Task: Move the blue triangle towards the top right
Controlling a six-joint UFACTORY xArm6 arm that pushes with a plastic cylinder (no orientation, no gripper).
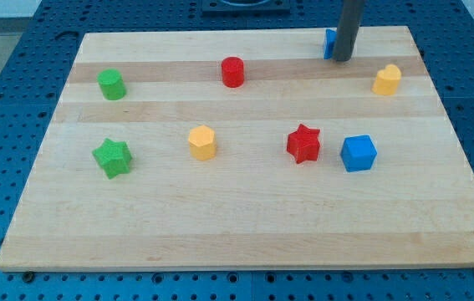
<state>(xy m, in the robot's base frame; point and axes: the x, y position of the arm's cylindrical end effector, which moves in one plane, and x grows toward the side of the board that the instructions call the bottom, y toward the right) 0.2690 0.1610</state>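
Note:
The blue triangle [328, 43] lies near the board's top edge, right of centre, and is mostly hidden behind my rod. My tip [343, 59] rests on the board right against the triangle's right side, at the view's top right. Only a thin blue sliver shows to the left of the rod.
On the wooden board [245, 226]: a yellow block [387, 80] at the right, a red cylinder [232, 72] at top centre, a green cylinder [111, 84] at top left, a green star [113, 157], a yellow hexagon [202, 142], a red star [304, 143] and a blue cube [358, 153].

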